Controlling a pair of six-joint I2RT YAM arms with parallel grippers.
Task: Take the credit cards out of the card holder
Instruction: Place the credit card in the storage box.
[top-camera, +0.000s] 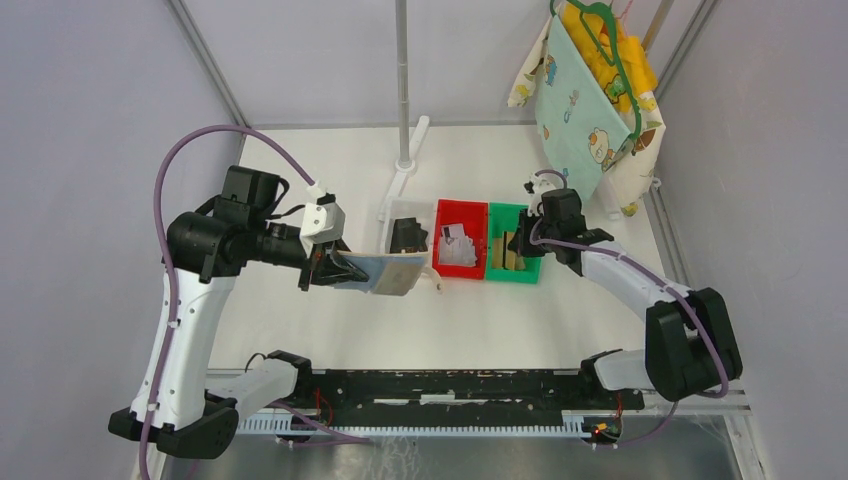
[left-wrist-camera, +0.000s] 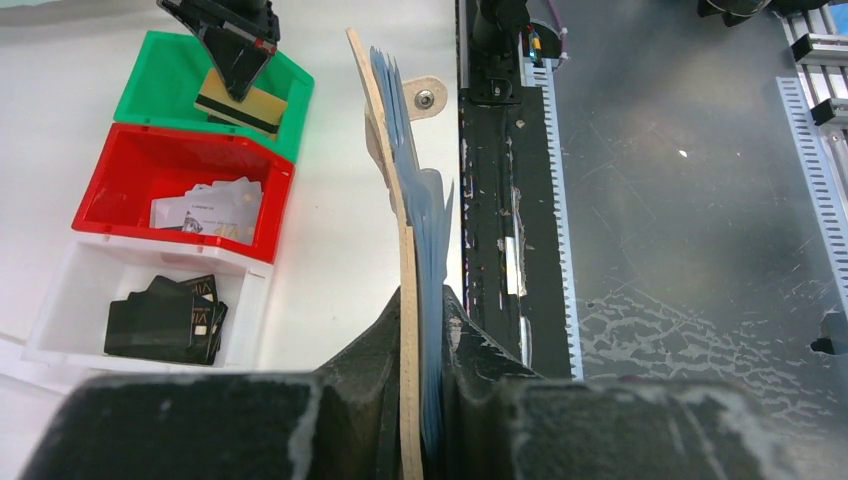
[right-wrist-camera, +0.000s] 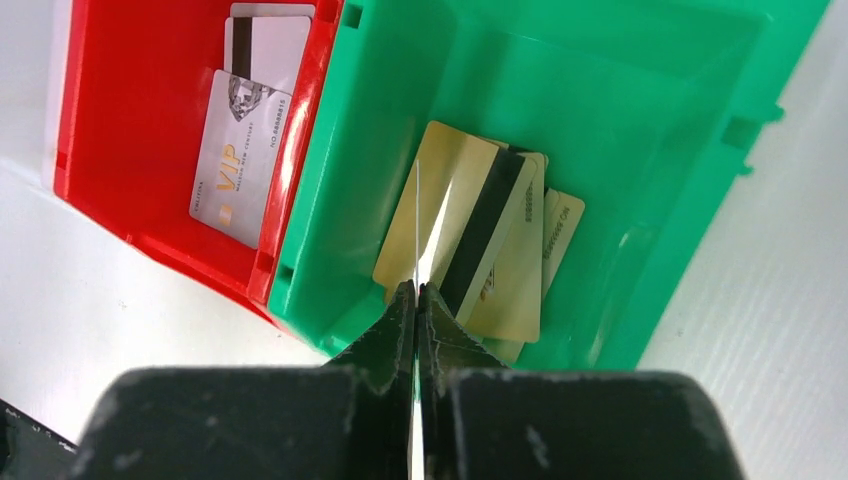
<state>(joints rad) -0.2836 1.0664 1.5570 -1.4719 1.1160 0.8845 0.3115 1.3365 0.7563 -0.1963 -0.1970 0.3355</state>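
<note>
As right fingers (right-wrist-camera: 395, 335) pinch 1 gold card (left-wrist-camera: 250, 108) over the green bin (right-wrist-camera: 620, 120), left fingers (left-wrist-camera: 370, 375) clamping the card holder (top-camera: 390, 272), a crooked release may land it outside.

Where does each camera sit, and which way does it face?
Top external: above and behind both arms, facing down on them and the table.
Left wrist: looks along the card holder held by the left gripper; own fingers show.
Right wrist: looks down into the green bin; right gripper pinches a gold card.
Shared: both wrist views show the red bin.
</note>
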